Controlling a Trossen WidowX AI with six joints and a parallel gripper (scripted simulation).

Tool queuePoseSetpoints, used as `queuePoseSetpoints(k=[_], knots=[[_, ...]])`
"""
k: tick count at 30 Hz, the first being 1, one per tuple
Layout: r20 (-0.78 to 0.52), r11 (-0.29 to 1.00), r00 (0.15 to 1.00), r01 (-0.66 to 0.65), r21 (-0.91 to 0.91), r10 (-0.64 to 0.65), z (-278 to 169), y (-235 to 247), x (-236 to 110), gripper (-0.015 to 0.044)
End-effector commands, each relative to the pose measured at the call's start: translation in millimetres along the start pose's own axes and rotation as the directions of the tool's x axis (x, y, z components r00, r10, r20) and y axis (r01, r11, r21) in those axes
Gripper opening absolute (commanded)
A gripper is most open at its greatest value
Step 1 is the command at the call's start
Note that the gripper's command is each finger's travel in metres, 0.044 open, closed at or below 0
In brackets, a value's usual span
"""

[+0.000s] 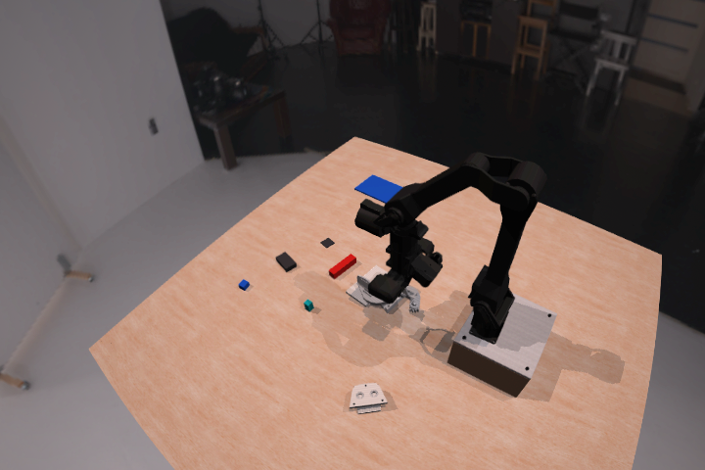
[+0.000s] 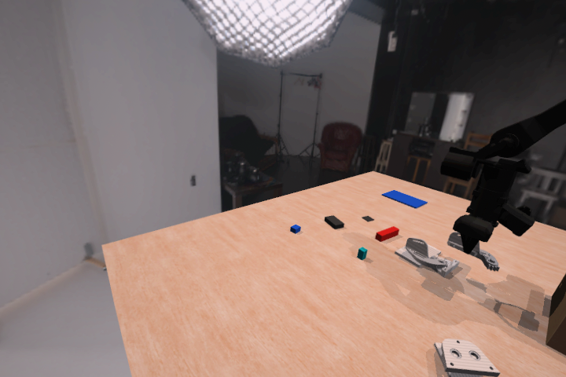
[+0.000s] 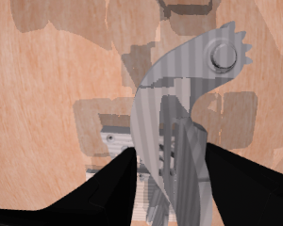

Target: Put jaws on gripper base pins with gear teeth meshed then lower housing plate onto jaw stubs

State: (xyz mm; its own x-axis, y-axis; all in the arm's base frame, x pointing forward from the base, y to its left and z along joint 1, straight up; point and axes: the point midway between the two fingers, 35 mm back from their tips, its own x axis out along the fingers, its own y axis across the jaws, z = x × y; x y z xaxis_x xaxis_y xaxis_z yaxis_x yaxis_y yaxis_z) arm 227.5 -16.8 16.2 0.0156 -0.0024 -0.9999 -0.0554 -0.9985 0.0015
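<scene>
My gripper (image 2: pixel 469 250) (image 3: pixel 168 153) is shut on a grey jaw (image 1: pixel 413 303) (image 2: pixel 488 259) (image 3: pixel 153 113). It holds this jaw above the table, beside the gripper base, with the round hub and gear teeth pointing away from the fingers. The gripper base (image 1: pixel 356 293) (image 2: pixel 405 254) (image 3: pixel 118 137) lies on the table with the other jaw (image 1: pixel 362 282) (image 2: pixel 416 246) on top of it. My hand partly covers the base in the top view; whether its jaw sits on a pin cannot be told. The housing plate (image 1: pixel 366 402) (image 2: pixel 466 365) lies apart, its two round holes facing up.
A red block (image 1: pixel 342 265) (image 2: pixel 387 233) lies near the base. A teal block (image 1: pixel 308 305) (image 2: pixel 362 253), a blue cube (image 1: pixel 243 284) (image 2: pixel 295 228), a black block (image 1: pixel 286 261) (image 2: pixel 334 221), a dark flat square (image 1: pixel 327 242) (image 2: pixel 368 218) and a blue sheet (image 1: pixel 376 187) (image 2: pixel 404 199) lie farther off.
</scene>
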Motion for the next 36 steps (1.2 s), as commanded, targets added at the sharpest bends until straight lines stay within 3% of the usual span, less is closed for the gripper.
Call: queuePoseSetpoints(k=[1, 8, 36], knots=[[-0.003, 1.0, 1.0, 0.002, -0.003, -0.002, -1, 0, 0, 0.0134], [-0.003, 1.0, 1.0, 0.002, -0.003, -0.002, -2, 0, 0, 0.0134], [-0.01, 1.0, 1.0, -0.003, -0.003, 0.003, -80, 46, -4, 0.0134]])
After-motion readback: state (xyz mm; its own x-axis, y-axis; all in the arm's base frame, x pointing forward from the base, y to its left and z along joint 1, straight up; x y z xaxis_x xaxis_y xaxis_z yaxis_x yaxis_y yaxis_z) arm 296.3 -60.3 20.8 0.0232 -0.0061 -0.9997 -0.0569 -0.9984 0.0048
